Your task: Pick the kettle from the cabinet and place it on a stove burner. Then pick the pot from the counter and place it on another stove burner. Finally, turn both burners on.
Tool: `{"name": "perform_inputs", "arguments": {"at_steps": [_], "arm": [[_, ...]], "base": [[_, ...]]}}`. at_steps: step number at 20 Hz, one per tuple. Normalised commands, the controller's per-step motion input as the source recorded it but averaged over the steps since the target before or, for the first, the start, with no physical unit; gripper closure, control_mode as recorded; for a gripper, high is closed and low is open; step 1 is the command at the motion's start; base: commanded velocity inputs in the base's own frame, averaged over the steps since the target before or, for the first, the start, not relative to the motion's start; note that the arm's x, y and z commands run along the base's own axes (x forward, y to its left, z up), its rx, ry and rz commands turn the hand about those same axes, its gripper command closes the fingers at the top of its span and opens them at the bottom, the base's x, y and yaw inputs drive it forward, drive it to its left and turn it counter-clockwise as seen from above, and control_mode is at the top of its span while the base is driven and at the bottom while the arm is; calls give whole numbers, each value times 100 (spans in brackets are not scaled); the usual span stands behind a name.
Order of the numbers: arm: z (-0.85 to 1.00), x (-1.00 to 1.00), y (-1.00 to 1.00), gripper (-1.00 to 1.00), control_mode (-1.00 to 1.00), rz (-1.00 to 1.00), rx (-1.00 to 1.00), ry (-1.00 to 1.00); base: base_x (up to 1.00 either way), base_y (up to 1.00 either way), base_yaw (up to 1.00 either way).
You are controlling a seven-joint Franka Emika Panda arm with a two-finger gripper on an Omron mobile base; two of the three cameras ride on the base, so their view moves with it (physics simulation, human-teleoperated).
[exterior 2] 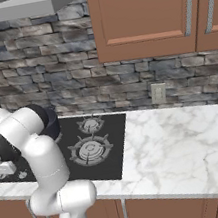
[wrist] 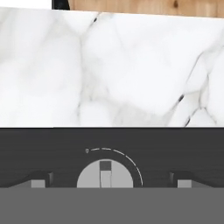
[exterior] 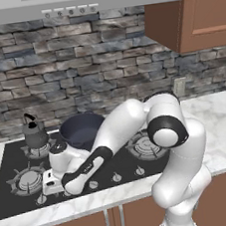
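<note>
Kettle [exterior: 35,134] and pot [exterior: 82,129] on burners [exterior: 29,179].

A tiny "0" mark beside the knob [wrist: 105,176] dial arc on the black cooktop [wrist: 175,144]

Kettle [exterior: 35,134]: dark grey, black handle. Pot [exterior: 82,130]: dark blue-black. Cooktop [exterior: 11,167]: black glass, grey burners [exterior: 29,179]. Counter [exterior 2: 178,144]: white marble, grey veins. Cabinet [exterior 2: 140,14]: brown wood. Backsplash [exterior: 79,69]: grey-brown stone.
</note>
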Motion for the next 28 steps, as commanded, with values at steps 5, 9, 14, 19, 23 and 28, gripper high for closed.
{"name": "perform_inputs", "arguments": {"at_steps": [5,9,14,19,23,28], "arm": [[-17,0,0,100,-100,0,0,-2],[-22,0,3,100,-100,0,0,0],[-8,-2,-2,100,-100,0,0,0],[-6,-1,-1,100,-100,0,1,0],[-11,0,0,100,-100,6,3,0],[-32,0,0,100,-100,21,3,-5]], "base": [[0,0,0],[0,0,0],[0,0,0],[0,0,0],[0,0,0],[0,0,0]]}}
